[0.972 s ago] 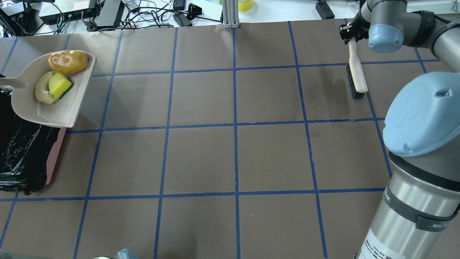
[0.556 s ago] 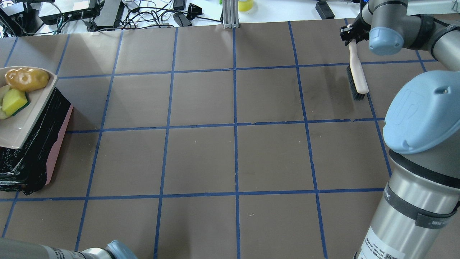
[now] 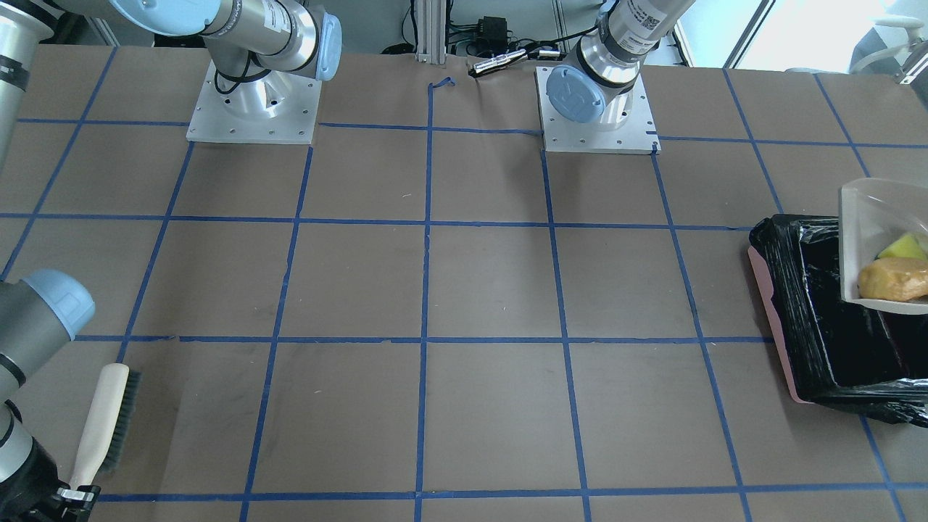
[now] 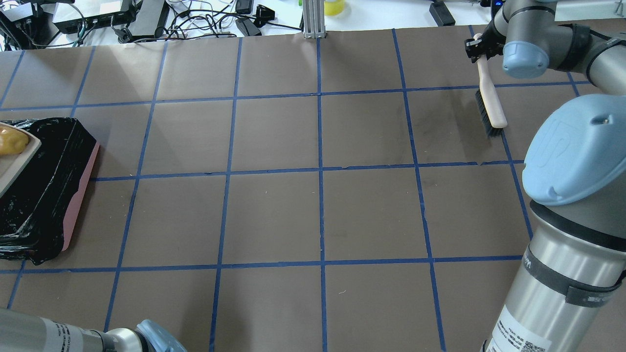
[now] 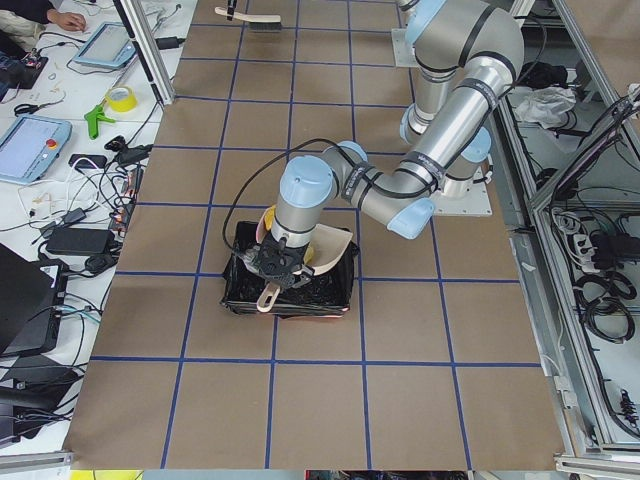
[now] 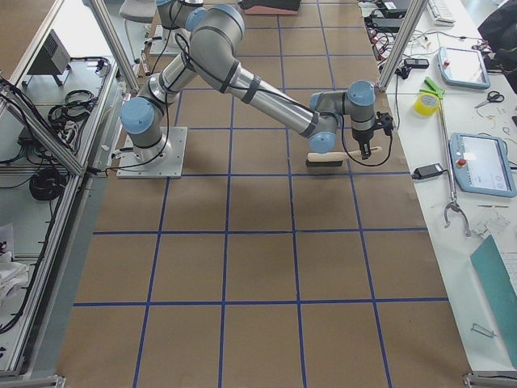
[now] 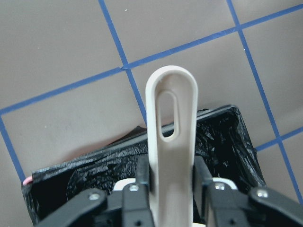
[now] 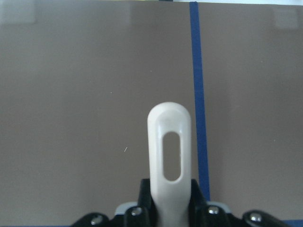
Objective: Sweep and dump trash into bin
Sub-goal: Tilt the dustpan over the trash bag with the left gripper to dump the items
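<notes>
Left gripper (image 7: 171, 182) clamps one dustpan (image 3: 864, 217) over one bin (image 3: 801, 312); three trash items (image 3: 893, 280) aboard.

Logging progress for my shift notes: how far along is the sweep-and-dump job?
Sweeping looks done: the potato-like lump, pale round piece and yellow sponge lie in the dustpan. In hand: the left gripper holds the dustpan over the bin; the right gripper holds the brush. Left: tipping them in.
</notes>
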`<act>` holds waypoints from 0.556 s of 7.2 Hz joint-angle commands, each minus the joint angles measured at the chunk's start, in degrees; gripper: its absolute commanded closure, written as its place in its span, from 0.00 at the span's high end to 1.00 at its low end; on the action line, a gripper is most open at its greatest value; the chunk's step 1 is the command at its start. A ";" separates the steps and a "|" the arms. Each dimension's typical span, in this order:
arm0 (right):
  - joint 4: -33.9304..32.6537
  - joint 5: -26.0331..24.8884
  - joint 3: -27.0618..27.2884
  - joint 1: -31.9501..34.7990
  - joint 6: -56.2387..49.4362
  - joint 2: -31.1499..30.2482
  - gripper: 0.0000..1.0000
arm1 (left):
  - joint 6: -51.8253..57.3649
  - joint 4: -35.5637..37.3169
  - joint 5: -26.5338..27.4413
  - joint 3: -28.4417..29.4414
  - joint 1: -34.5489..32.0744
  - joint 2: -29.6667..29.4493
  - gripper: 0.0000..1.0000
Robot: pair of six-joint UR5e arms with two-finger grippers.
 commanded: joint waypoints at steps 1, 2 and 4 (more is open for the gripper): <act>-0.10 0.68 0.32 -0.17 -0.20 0.16 0.17 | 4.37 9.95 2.67 -0.57 0.20 -2.89 0.00; -0.27 2.25 0.41 -0.95 -0.29 0.34 0.17 | 5.95 13.63 3.03 -0.75 -0.15 -2.99 0.00; -0.71 2.18 0.41 -0.96 -0.38 0.34 0.18 | 9.03 20.41 3.82 -2.32 -2.60 -2.47 0.00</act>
